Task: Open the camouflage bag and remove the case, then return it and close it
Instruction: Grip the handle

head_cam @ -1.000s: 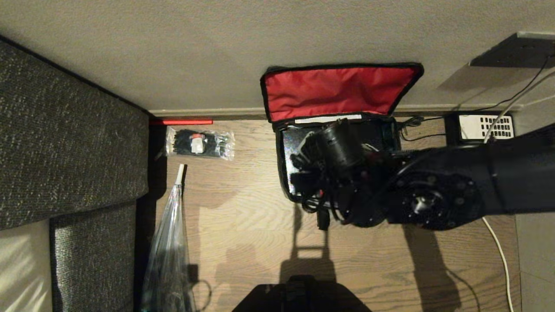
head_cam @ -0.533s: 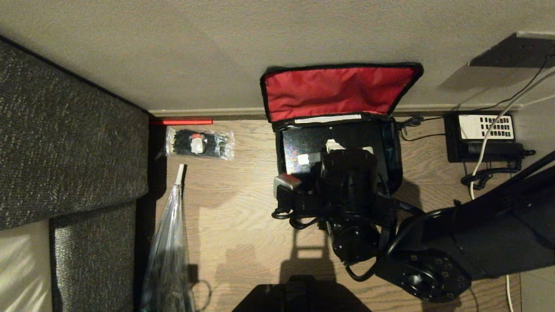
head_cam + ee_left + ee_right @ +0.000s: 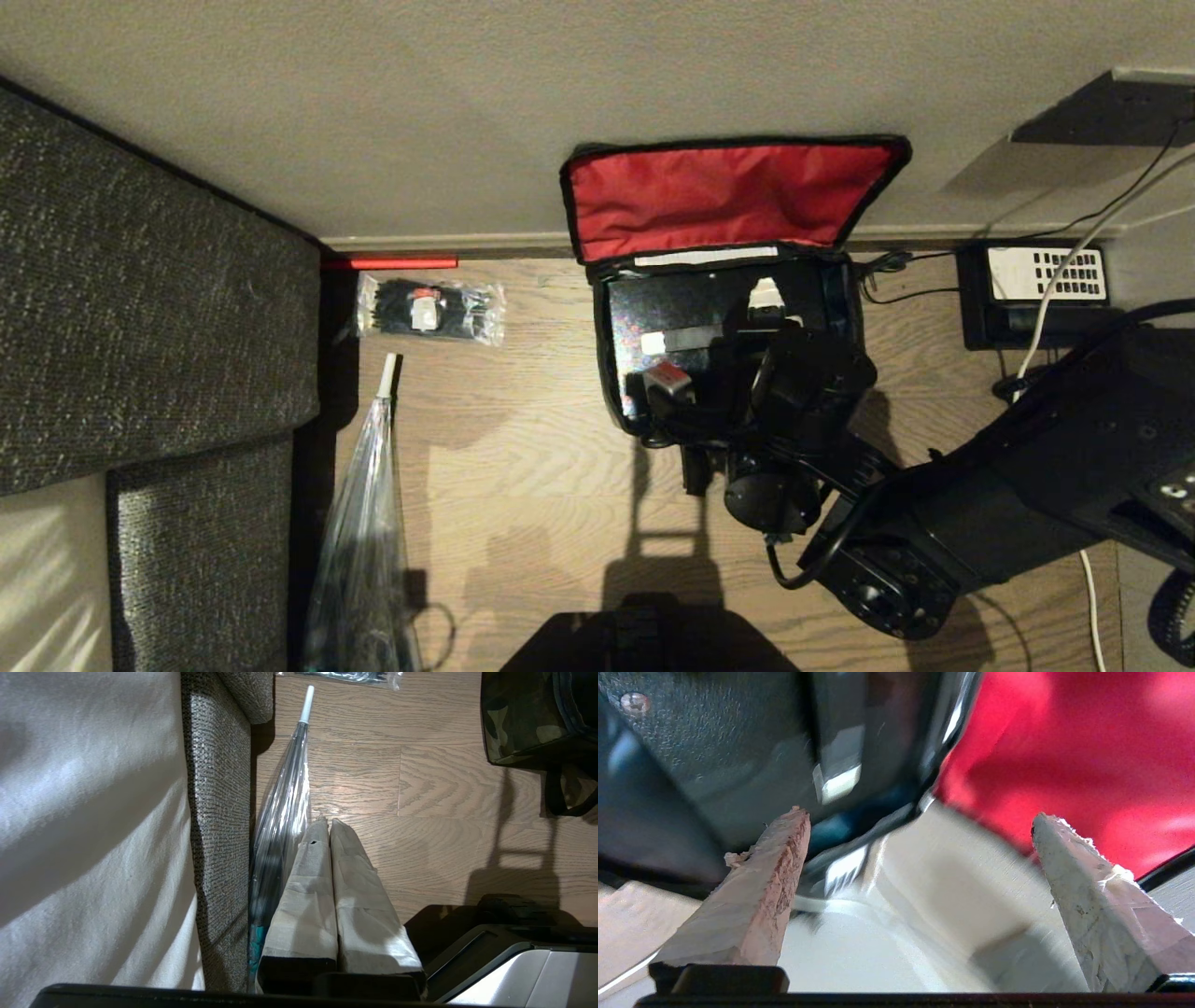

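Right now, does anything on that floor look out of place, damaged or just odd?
Mostly the pale padding on the right gripper's fingertips: it looks frayed and ragged at the edges. The gripper hangs open over the black rectangular case inside the open camouflage bag. A clear folded umbrella lies beside the grey sofa.

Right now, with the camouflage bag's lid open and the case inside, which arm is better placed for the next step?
The right. Its end effector, open, hangs over the case inside the camouflage bag. The left end effector is shut, parked off by the sofa and umbrella.
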{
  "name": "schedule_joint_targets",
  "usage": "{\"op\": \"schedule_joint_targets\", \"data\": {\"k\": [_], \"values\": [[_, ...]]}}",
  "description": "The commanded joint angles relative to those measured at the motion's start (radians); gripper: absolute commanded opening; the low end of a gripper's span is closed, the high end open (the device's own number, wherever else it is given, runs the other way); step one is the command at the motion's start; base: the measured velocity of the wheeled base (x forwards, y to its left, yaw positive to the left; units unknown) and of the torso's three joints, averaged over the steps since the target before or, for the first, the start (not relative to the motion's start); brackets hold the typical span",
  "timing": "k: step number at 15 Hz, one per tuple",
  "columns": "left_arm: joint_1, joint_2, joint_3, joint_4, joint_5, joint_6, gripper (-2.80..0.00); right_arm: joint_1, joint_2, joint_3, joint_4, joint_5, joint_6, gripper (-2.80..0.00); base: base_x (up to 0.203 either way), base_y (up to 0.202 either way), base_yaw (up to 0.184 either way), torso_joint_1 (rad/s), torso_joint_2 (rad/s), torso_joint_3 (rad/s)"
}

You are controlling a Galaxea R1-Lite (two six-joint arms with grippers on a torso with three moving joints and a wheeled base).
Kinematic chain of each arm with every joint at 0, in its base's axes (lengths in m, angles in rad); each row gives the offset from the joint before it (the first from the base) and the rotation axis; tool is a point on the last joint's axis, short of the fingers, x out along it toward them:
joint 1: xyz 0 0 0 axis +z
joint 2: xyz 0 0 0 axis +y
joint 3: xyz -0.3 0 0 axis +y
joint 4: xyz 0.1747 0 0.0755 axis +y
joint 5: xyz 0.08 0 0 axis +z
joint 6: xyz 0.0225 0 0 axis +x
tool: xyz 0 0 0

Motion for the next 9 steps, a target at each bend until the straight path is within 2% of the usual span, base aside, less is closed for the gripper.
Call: {"op": "schedule_joint_targets", "data": {"k": [1,3,5,6,9], "values": [[0.0,-0.002,0.002,0.0,0.0,0.0,-2.8,0.012,0.082,-0.026,-0.066,-0.074,0.082,0.0,0.0,0.0,0.0,0.0,0.0,0.0],[0.0,-0.002,0.003,0.0,0.0,0.0,-2.8,0.031,0.1,-0.04,-0.036,-0.147,0.252,0.0,0.0,0.0,0.0,0.0,0.0,0.0],[0.0,-0.002,0.002,0.0,0.0,0.0,-2.8,0.033,0.098,-0.031,-0.035,-0.148,0.41,0.0,0.0,0.0,0.0,0.0,0.0,0.0],[0.0,-0.002,0.003,0.0,0.0,0.0,-2.8,0.032,0.101,-0.01,-0.062,-0.105,0.455,0.0,0.0,0.0,0.0,0.0,0.0,0.0],[0.0,-0.002,0.003,0.0,0.0,0.0,-2.8,0.001,0.106,0.093,-0.118,0.103,0.489,0.0,0.0,0.0,0.0,0.0,0.0,0.0]]}}
